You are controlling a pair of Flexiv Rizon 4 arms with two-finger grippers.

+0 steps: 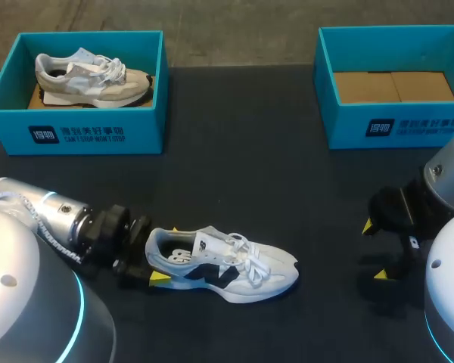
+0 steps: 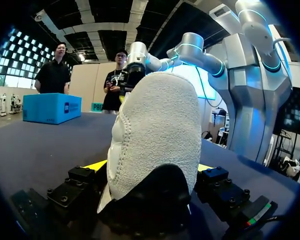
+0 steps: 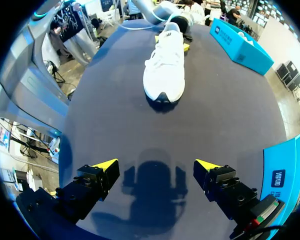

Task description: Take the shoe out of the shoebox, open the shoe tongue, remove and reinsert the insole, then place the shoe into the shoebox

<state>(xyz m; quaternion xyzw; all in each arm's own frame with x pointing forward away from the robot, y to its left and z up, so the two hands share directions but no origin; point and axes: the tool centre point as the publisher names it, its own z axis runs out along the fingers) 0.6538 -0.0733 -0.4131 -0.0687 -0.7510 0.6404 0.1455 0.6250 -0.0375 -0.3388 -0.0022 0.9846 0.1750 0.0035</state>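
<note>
The shoe (image 1: 227,272), white with a dark side panel, stands on its sole on the table (image 1: 287,181), out of its box. The left gripper (image 1: 167,254) sits at its heel with 1 yellow-tipped finger on either side; both appear to press against the heel, so I judge it clamped there, most likely to pin the shoe steady while the other arm works on the tongue and insole. The laces (image 1: 242,253) lie bunched over the tongue, which looks not yet pulled open. The right gripper (image 3: 155,170) hangs well beyond the shoe's toe, clear above the table, its 2 fingers wide apart with nothing between them, and the toe points its way, which gives it a straight line in. Far behind the shoe on the right arm's side stands the empty shoebox (image 1: 393,121), only brown card on its floor, probably where the shoe must return. Also far behind the shoe, on the left arm's side, a second shoebox (image 1: 76,136) holds a beige shoe (image 1: 91,76). The only hindrance I can see is the laces lying across the tongue
</note>
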